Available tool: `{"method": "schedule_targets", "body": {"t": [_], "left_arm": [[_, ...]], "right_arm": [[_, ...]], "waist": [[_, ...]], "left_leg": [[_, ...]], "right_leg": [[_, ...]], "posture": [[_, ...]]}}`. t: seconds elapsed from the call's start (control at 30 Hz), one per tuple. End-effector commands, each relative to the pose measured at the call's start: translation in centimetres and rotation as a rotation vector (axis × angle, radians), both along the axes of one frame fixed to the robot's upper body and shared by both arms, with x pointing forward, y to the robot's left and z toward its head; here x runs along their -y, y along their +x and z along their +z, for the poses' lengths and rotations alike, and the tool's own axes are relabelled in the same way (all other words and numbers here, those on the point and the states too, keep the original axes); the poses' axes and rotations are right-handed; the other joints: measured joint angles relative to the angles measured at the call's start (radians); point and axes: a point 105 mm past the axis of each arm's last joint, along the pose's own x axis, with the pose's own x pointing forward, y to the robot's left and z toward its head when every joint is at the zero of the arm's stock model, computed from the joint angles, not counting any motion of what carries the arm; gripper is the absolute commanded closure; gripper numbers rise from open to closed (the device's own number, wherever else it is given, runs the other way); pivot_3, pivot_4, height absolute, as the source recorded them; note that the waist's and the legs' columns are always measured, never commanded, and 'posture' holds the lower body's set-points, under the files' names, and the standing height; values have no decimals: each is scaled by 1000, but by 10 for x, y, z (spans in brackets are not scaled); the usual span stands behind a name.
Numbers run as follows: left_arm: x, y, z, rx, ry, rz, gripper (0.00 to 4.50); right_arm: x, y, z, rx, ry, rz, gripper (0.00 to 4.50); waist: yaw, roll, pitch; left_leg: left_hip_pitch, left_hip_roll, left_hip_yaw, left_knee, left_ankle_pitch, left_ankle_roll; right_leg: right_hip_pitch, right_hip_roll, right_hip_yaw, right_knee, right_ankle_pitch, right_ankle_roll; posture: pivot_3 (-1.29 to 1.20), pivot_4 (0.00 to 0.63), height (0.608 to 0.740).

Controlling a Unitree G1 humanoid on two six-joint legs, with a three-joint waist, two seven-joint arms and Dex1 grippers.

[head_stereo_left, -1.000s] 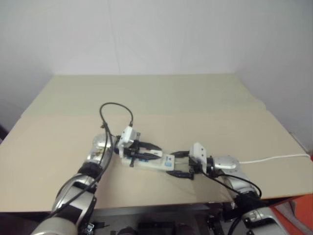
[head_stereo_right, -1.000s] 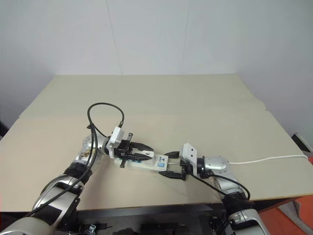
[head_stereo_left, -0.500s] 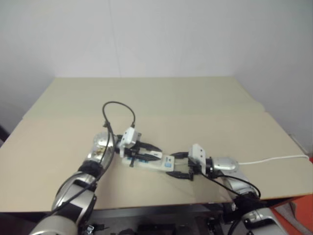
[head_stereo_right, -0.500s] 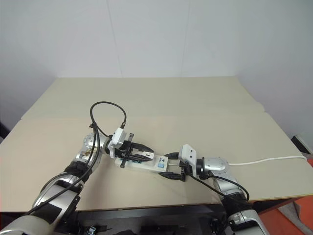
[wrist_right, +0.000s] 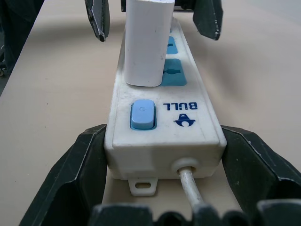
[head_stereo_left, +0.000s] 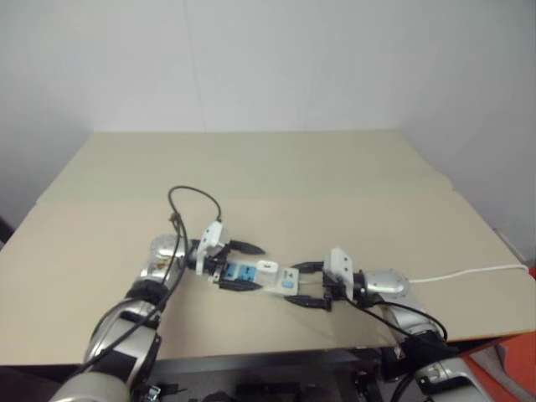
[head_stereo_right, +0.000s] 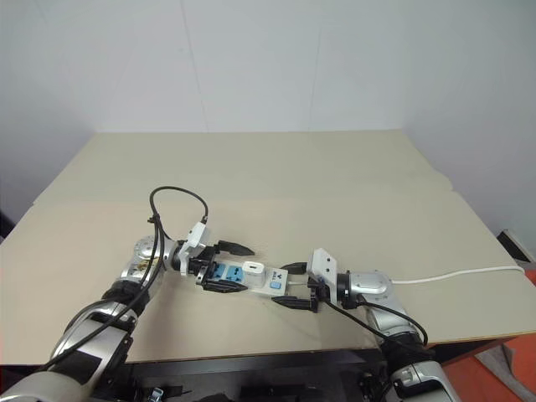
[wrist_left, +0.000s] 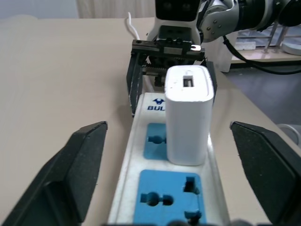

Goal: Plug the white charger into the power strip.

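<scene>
One white charger [wrist_left: 186, 113] stands upright in the power strip [head_stereo_right: 251, 278], frame centre; its prongs hidden. Left gripper [head_stereo_right: 230, 267] spread wide; right gripper [head_stereo_right: 293, 286] clasps the strip's switch end.

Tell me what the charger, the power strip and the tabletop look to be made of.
The white charger: smooth moulded plastic by its look, with rounded edges and a soft sheen. The power strip: glossy white plastic shell, matte blue socket faces, printed lettering. The table: flat matte beige surface, probably laminate or painted board; the look leaves it open.
</scene>
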Motion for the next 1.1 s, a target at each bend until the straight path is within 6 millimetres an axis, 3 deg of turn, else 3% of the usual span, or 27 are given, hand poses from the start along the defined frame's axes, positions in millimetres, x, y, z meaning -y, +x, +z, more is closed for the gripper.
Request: {"method": "schedule_targets", "body": {"t": [0.03, 0.23, 0.27, 0.3, 0.47, 0.67, 0.9, 1.0, 1.1], "left_arm": [[-3, -1, 10, 37, -3, -15, 20], [-11, 5, 45, 100, -116, 18, 20], [-15, 6, 51, 106, -129, 25, 0], [-19, 6, 56, 118, -136, 32, 0], [-35, 2, 76, 134, -194, 57, 0], [-63, -16, 82, 188, -115, 76, 0], [-109, -40, 81, 213, -20, 187, 0], [-119, -52, 81, 207, 0, 211, 0], [-122, -57, 81, 203, 6, 230, 0]], "right_arm": [[-5, -8, -12, -38, -45, 47, 1083], [-5, -1, -6, -49, -4, 9, 1083], [-5, 1, -4, -51, 5, 0, 368], [-4, 2, -2, -42, 11, -8, 169], [5, 2, 10, -9, 30, -22, 48], [39, -6, 34, 96, -12, -81, 48], [99, -39, 72, 195, -106, -116, 48], [117, -50, 80, 197, -152, -142, 48], [123, -57, 80, 183, -168, -151, 48]], "waist": [[0, 0, 0], [-1, 0, 0], [-2, 0, 0], [-2, -1, 1], [1, -1, 2], [9, 0, 6], [23, 0, 12], [29, 0, 13], [30, 0, 14]], "left_leg": [[0, 0, 0, 0, 0, 0], [-5, 0, -1, 0, 0, 0], [-6, 0, -1, 0, 0, 0], [-7, 0, -1, 0, 0, 0], [-12, 0, -1, 0, 0, 0], [-15, -1, -1, 0, 0, 0], [-14, 0, 0, 0, 0, 0], [-13, 0, 1, 0, 0, 0], [-13, 0, 3, 0, 0, 0]], "right_leg": [[0, 0, 0, 0, 0, 0], [-5, 0, 0, 1, 0, 0], [-6, 0, 0, 1, 0, 0], [-7, 0, 0, 2, 0, 0], [-13, 0, 1, 3, 0, 0], [-15, -2, 1, 2, 0, 0], [-15, -2, 1, 2, 0, 0], [-14, -2, 0, 1, 0, 0], [-14, -2, 0, 1, 0, 0]], "posture": [[0, 150, 740], [0, 150, 740], [0, 150, 740], [0, 150, 740], [0, 150, 740], [0, 150, 740], [0, 150, 740], [0, 150, 740], [0, 150, 740]]}}
